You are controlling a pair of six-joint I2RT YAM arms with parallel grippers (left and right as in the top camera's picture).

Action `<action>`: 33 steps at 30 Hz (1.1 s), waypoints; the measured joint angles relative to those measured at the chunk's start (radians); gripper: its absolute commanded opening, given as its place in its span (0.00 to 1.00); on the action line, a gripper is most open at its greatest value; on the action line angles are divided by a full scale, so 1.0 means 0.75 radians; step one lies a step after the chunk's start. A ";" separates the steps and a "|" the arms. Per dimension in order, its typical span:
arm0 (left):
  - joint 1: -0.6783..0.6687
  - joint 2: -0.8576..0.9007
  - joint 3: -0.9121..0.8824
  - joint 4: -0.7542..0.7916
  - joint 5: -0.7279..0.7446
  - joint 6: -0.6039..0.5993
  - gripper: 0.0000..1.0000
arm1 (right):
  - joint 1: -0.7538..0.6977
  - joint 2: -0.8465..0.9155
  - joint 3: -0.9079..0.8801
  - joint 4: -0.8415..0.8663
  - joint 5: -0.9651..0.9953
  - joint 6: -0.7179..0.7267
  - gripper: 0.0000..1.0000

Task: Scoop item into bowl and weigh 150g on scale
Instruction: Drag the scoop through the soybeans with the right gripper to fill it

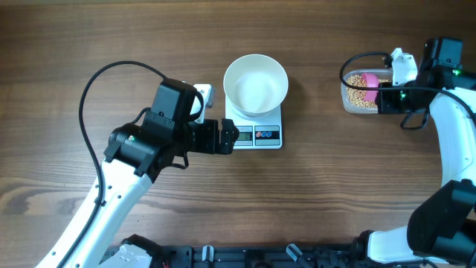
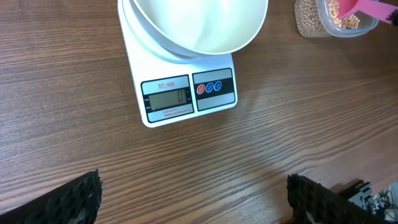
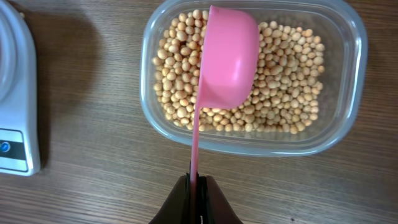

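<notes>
The white bowl stands on the white scale and looks empty; the display reads zero. My left gripper hovers open just left of and in front of the scale, with nothing between its fingers. Tan beans fill a clear container at the right. My right gripper is shut on the thin handle of a pink scoop. The scoop's cup sits over the beans with its back towards the wrist camera.
The scale's edge lies to the left of the container in the right wrist view. The left arm's black cable loops over the table at the left. Bare wooden tabletop lies in front of the scale.
</notes>
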 measured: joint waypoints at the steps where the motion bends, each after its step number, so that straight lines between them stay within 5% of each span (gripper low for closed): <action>1: 0.000 0.000 0.000 0.000 0.000 0.000 1.00 | 0.000 0.001 0.000 -0.001 -0.005 0.000 0.04; 33: 0.000 0.000 0.000 0.000 0.000 0.000 1.00 | -0.266 0.128 0.000 -0.062 -0.507 0.204 0.04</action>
